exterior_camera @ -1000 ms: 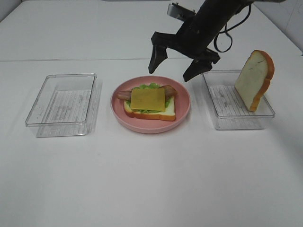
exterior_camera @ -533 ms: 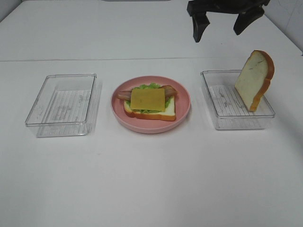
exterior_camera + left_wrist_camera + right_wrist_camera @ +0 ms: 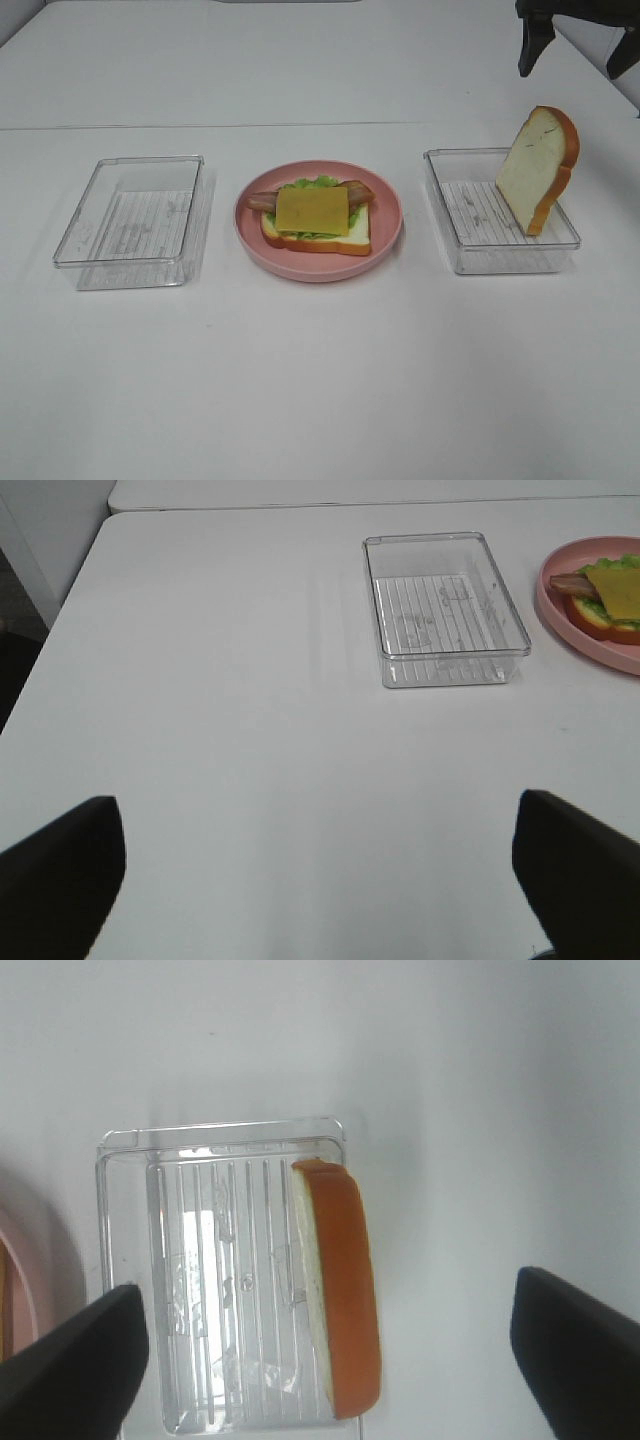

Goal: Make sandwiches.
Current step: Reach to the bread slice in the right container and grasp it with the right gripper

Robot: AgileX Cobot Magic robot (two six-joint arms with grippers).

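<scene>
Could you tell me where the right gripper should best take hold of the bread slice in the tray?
Probably from above: the bread slice stands on edge against the tray's right wall, crust up. Straddle its thin width, one finger on each flat face, near the top.

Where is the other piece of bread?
In the high view the bread slice stands on edge, leaning in the right-hand clear tray, right of the pink plate.

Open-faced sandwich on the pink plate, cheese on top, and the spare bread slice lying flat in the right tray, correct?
Not flat. The bread slice stands on edge, leaning against the right tray's far-right wall; the exterior high view shows it. The cheese-topped sandwich on the pink plate is right.
</scene>
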